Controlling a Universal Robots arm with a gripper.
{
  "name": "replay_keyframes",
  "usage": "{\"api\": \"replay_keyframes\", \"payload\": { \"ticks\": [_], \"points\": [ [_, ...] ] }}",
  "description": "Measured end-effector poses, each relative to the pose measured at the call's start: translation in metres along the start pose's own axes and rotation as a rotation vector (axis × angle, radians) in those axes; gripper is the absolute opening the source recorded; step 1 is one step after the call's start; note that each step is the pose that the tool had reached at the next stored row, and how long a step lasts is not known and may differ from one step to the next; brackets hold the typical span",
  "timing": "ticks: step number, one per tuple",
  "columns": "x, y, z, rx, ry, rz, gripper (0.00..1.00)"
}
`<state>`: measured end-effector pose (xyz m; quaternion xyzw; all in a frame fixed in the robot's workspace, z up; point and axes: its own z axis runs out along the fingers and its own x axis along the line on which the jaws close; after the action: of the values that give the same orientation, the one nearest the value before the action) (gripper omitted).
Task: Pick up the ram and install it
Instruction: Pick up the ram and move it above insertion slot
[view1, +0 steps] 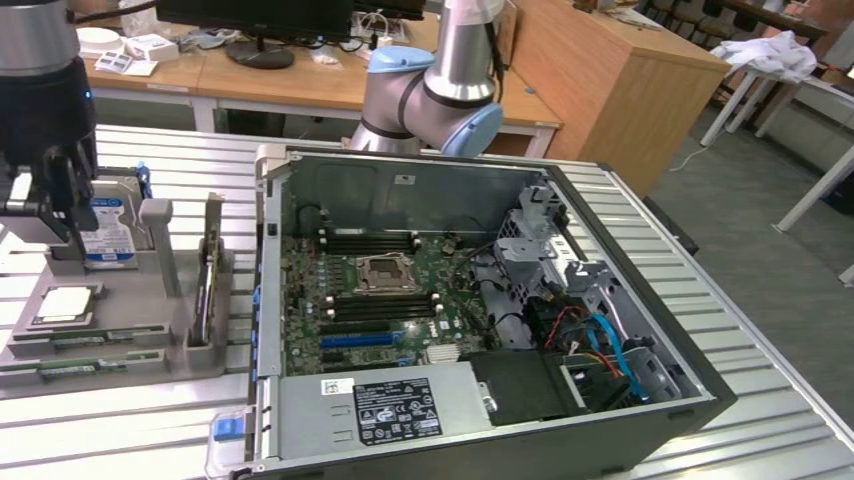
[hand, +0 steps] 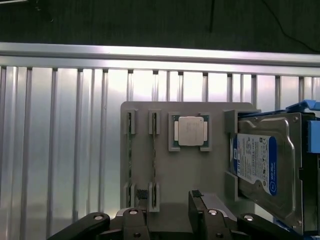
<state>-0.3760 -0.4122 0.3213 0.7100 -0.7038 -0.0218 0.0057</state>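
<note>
Ram (hand: 153, 160) stood on edge in the gray tray (hand: 175, 172); the gripper (hand: 169, 194) hung above it, fingers (hand: 197, 201) wide apart, gripping nothing.

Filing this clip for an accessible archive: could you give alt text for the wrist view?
The open gripper hangs above a grey holder on a ribbed metal table. The holder carries two ram sticks standing on edge, a silver processor and a blue-labelled hard drive.
</note>
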Motion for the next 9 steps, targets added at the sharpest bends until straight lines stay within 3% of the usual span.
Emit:
{"api": "replay_keyframes", "payload": {
  "ticks": [9],
  "points": [
    [0.001, -0.0006, 0.0163, 0.0, 0.0, 0.0, 0.44]
  ]
}}
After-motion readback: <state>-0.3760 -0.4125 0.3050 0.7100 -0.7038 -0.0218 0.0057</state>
